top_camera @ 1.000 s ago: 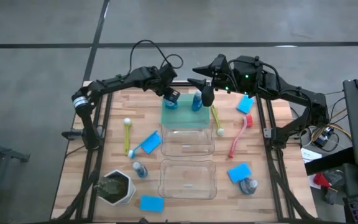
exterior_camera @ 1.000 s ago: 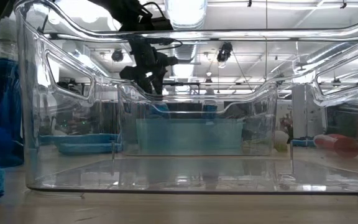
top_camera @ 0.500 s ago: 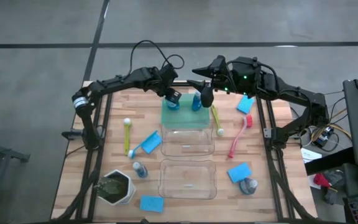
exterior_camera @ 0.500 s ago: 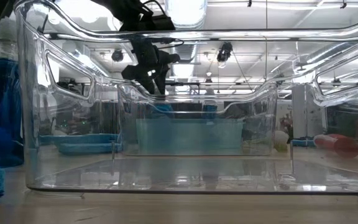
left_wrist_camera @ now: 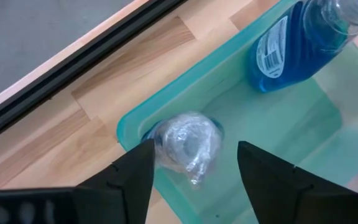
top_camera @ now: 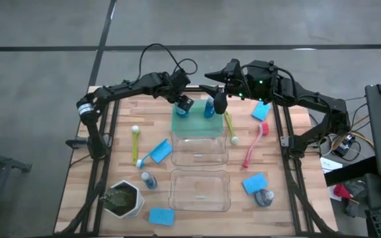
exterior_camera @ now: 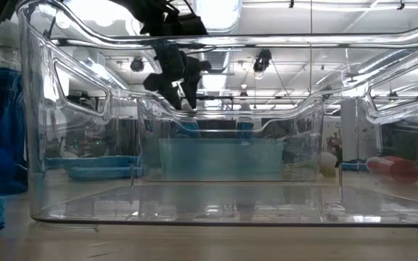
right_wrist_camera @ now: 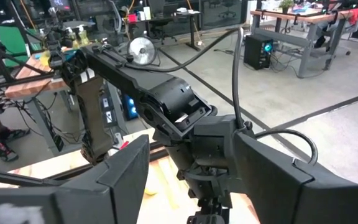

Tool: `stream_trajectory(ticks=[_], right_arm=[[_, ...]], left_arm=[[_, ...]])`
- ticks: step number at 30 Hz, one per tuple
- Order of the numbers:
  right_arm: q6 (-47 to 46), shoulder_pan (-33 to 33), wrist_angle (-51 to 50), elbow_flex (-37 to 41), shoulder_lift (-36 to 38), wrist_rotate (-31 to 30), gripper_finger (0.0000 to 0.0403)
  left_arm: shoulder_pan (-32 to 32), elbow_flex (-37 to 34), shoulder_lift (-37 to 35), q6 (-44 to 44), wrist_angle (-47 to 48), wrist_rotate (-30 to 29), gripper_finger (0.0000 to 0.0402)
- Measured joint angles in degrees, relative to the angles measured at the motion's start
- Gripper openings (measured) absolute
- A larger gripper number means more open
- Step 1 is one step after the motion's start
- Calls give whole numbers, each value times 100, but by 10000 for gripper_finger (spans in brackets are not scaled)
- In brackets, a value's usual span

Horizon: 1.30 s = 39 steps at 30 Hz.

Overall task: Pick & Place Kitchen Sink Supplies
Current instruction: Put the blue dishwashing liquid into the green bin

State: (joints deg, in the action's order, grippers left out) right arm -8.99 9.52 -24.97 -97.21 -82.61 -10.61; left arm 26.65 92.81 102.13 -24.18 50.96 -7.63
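Below left hand (left_wrist_camera: pixel 194 171): bottle (left_wrist_camera: pixel 184 144), unheld.

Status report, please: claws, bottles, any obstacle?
Left claw open over bottle standing in green tray. Right claw open, nearby. Second bottle beside.

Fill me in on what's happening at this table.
Two arms are sorting sink supplies. The left end effector is open above a bottle standing in a corner of the green tray, beside a second bottle. The right end effector hangs open over the tray's other end. Sponges, brushes and two more bottles lie on the table; both clear bins hold none of them.
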Motion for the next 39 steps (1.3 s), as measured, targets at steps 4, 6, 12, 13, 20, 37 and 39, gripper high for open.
stream_trajectory(ticks=[4, 6, 12, 13, 20, 37, 39], right_arm=[[0, 0, 3, 0, 0, 0, 240], [15, 0, 2, 0, 0, 1, 243], [232, -15, -178, 0, 0, 37, 247], [239, -15, -273, 2, 0, 37, 248], [-138, -17, -1289, 7, 50, 426, 249], [-2709, -65, -4051, 7, 42, 2471, 243], [-2836, -147, -4573, 7, 42, 2550, 246]], left_arm=[[-15, 110, -3, -18, 21, 7, 227], [-15, 204, -7, 3, 32, 6, 227], [-15, 441, -109, 26, 104, 8, 227], [-15, 447, -159, 36, 100, 8, 227], [-17, 447, -585, 64, 84, 8, 227], [-48, 447, -1555, 511, -246, 114, 227], [-58, 447, -1615, 664, -254, 291, 227]])
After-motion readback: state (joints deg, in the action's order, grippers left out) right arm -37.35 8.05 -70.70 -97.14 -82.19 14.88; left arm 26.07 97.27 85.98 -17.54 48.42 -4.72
